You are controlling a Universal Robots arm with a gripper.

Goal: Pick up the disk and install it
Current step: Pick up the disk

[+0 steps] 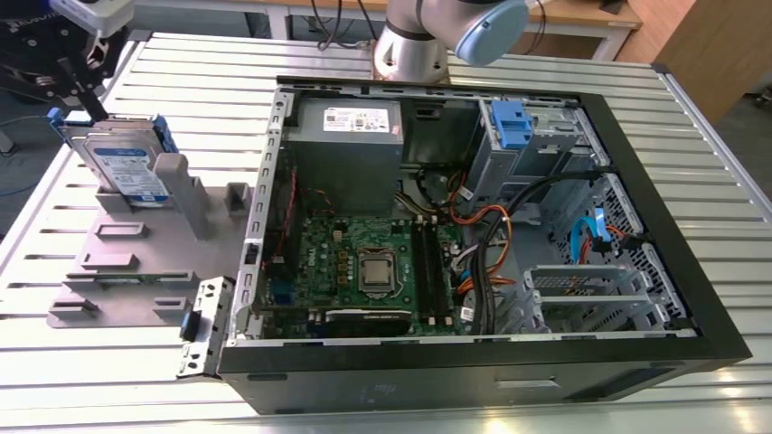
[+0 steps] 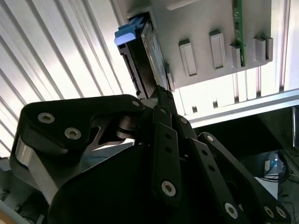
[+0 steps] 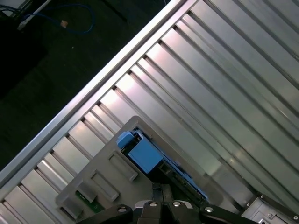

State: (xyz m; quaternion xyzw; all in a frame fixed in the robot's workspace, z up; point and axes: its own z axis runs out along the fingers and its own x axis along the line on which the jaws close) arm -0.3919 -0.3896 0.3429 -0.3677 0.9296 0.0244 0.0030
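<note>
1. At the exterior view's far left, the gripper [image 1: 85, 104] hangs at the top edge of the disk [image 1: 127, 165]. It is shut on nothing.
2. The disk stands upright in a grey slotted stand [image 1: 133, 271] on the ribbed metal worktop [image 1: 205, 81].
3. Just right of the stand lies an open computer case [image 1: 483, 363], with its green motherboard [image 1: 362, 262] showing.

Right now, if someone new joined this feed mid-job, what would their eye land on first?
The open computer case dominates the exterior view's centre and right, its green motherboard exposed. At that view's left the disk stands upright in the grey slotted stand, with the gripper right at its top edge.
</note>
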